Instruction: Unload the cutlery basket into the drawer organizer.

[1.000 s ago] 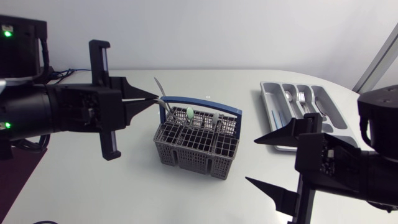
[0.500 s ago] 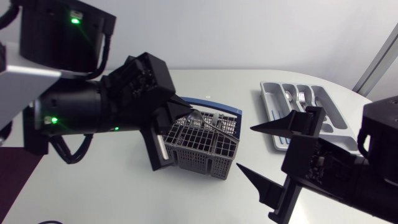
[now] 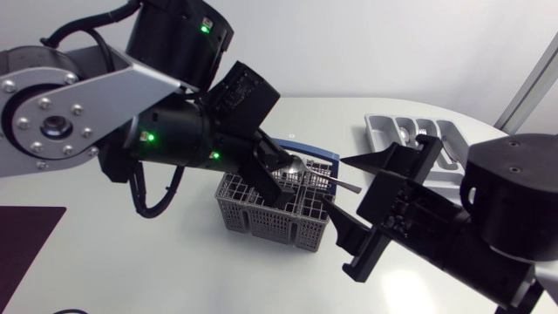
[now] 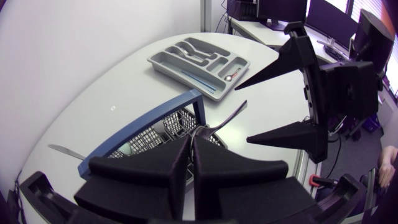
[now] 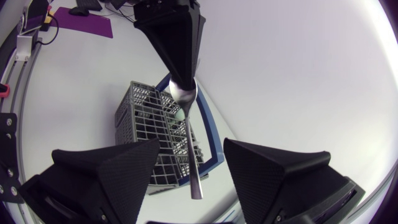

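A grey cutlery basket [image 3: 270,212] with a blue handle stands mid-table. Just above it, my left gripper [image 3: 284,166] is shut on the bowl of a silver spoon [image 3: 330,180], whose handle points toward my right arm. My right gripper [image 3: 335,181] is open, one finger on each side of the handle's end without touching it. The right wrist view shows the spoon [image 5: 190,140] hanging from the left gripper [image 5: 181,78] down between my own fingers [image 5: 112,171]. In the left wrist view the handle [image 4: 227,117] runs ahead toward the right gripper [image 4: 264,102]. The grey drawer organizer [image 3: 384,133] lies at the far right.
The organizer [image 4: 200,59] holds some cutlery in its compartments. More pieces stand in the basket [image 5: 146,127], one with a green end [image 5: 179,116]. A knife blade [image 4: 65,151] pokes out beside the basket's blue handle [image 4: 146,123]. Bare white table surrounds the basket.
My left arm swung over the basket, carrying the spoon and turning its handle to the right. My right gripper came up and left around the handle, its fingers narrowing.
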Robot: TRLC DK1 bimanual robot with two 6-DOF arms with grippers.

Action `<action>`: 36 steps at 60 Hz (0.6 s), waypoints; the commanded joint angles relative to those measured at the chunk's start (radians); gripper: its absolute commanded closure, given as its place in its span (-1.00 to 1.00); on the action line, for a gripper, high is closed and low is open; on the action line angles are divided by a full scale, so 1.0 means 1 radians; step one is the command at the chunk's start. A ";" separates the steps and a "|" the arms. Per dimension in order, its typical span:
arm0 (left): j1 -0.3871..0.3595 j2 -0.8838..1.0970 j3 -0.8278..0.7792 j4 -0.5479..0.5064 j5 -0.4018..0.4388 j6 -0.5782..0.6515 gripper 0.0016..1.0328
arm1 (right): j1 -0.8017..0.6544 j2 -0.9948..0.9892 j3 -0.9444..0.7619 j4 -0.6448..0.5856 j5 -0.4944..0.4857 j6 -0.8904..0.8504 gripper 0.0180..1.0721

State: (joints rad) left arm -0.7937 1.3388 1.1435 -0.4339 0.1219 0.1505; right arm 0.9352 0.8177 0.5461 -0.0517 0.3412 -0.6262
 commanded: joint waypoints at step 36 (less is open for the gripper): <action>0.030 0.056 0.093 -0.137 0.079 -0.112 0.89 | 0.008 0.186 0.015 0.151 0.067 -0.127 0.60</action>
State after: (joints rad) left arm -0.7731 1.3758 1.2018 -0.5598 0.1841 0.0704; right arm 0.9352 0.9825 0.5438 0.0834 0.3946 -0.7345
